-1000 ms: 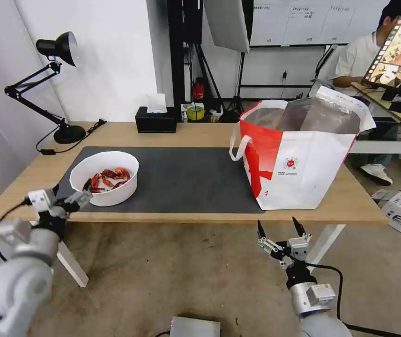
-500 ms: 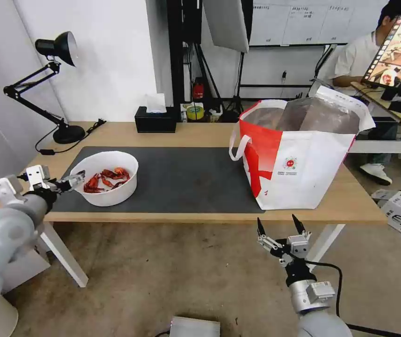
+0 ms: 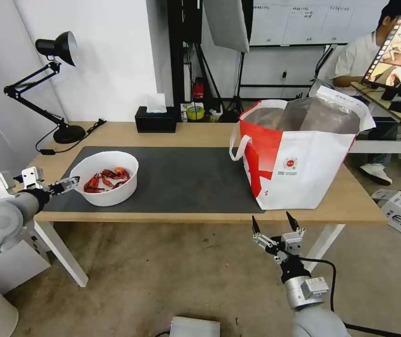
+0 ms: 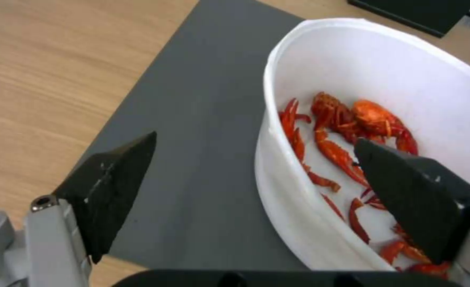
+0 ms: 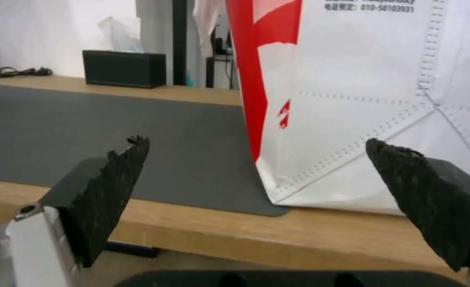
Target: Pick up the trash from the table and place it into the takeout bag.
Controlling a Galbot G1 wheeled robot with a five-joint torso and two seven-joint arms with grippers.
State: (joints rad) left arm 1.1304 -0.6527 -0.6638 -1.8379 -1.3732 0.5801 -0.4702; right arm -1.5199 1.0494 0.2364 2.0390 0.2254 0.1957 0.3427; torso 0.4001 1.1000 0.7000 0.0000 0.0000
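On the mat (image 3: pixel 181 180), white bowl (image 3: pixel 109 182).

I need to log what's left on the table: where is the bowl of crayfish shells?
In the head view the bowl sits on the left end of the dark mat, with the open left gripper at its left rim.

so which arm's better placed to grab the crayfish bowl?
Left. The left gripper is open at the bowl, one finger over its rim. The right gripper hangs below the table edge near the takeout bag.
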